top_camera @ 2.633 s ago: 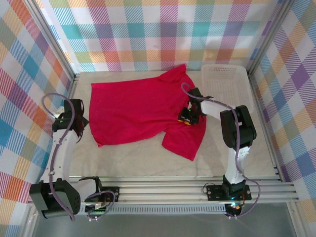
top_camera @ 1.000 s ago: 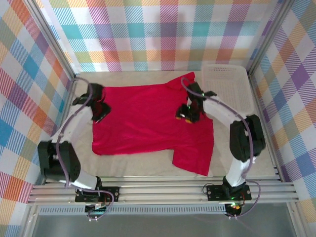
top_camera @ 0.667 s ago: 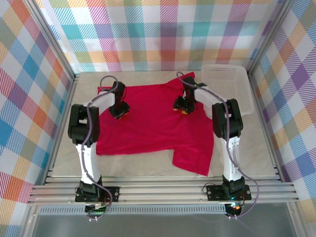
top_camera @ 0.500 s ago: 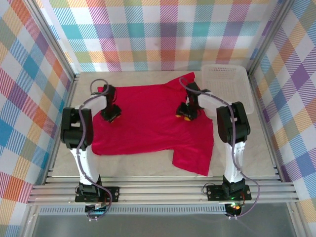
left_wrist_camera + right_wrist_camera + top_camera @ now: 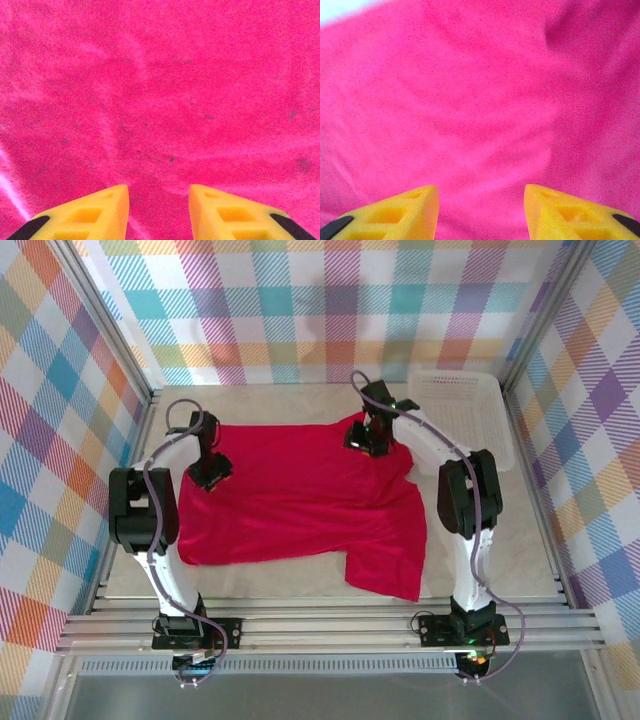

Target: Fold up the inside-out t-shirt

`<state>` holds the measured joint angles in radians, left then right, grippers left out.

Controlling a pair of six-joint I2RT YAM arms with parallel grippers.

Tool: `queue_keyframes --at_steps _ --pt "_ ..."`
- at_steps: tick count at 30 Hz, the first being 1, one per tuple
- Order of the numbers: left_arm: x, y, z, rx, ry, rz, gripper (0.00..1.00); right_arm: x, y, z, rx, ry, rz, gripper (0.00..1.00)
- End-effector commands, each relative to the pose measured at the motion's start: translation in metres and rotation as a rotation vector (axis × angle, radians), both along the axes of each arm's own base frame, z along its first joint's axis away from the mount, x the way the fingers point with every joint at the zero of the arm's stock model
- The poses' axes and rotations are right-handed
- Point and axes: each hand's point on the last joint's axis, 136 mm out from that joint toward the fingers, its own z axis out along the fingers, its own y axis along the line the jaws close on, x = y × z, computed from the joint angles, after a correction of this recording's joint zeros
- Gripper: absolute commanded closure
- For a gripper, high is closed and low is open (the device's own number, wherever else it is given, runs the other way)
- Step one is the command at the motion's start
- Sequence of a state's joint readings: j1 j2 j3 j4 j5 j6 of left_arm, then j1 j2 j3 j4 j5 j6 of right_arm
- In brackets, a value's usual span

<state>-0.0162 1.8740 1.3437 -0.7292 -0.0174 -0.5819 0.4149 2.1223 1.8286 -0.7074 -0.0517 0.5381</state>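
The inside-out t-shirt (image 5: 300, 490) lies spread, bright red, across the middle of the table, with one sleeve hanging toward the near right. My left gripper (image 5: 211, 473) is down on the shirt's far-left part. In the left wrist view, its yellow fingertips (image 5: 159, 188) stand apart, and creased red cloth (image 5: 160, 100) runs unbroken across the gap. My right gripper (image 5: 362, 436) is above the shirt's far-right part, near the shoulder. Its fingertips (image 5: 481, 188) are also apart over rumpled cloth (image 5: 485, 110). Both grippers are open, and no cloth looks pinched.
A white plastic basket (image 5: 458, 390) stands at the far right, close beside the right arm. Bare beige table (image 5: 300, 585) shows in front of the shirt. Checked walls close in the left, right and far sides, and a metal rail (image 5: 330, 625) runs along the near edge.
The right gripper moved farther away and left along the shirt. The far-right sleeve no longer sticks out. The left gripper moved right and down. The shirt's near edge shifted a little nearer.
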Motion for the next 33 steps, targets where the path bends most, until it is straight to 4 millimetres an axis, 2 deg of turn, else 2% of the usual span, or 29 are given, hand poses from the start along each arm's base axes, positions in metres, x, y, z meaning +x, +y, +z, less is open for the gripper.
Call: queue_keyframes --at_steps 1,4,10,23,26,28,31,33 --pt "-0.003 -0.001 0.029 0.013 -0.036 -0.036 0.66 0.02 -0.018 -0.039 -0.17 0.031 0.024 0.57" --pt "-0.005 -0.003 0.039 0.004 -0.056 -0.039 0.66 0.035 -0.019 -0.054 -0.231 0.044 0.051 0.57" --pt "-0.007 -0.007 0.047 -0.02 -0.088 -0.043 0.67 0.051 -0.018 -0.057 -0.263 0.008 0.063 0.54" --pt "-0.015 -0.013 0.039 -0.041 -0.074 -0.047 0.69 0.071 -0.018 -0.075 -0.299 -0.014 0.081 0.55" --pt "-0.016 -0.013 0.04 -0.04 -0.073 -0.05 0.7 0.074 -0.019 -0.079 -0.295 -0.006 0.076 0.62" --pt "-0.016 -0.012 0.04 -0.038 -0.072 -0.05 0.7 0.076 -0.017 -0.078 -0.281 -0.009 0.076 0.74" --pt "-0.017 -0.012 0.041 -0.034 -0.073 -0.053 0.73 0.079 -0.016 -0.068 -0.269 -0.027 0.07 0.99" --pt "-0.018 -0.011 0.041 -0.031 -0.071 -0.053 0.73 0.085 -0.016 -0.053 -0.268 -0.068 0.059 1.0"
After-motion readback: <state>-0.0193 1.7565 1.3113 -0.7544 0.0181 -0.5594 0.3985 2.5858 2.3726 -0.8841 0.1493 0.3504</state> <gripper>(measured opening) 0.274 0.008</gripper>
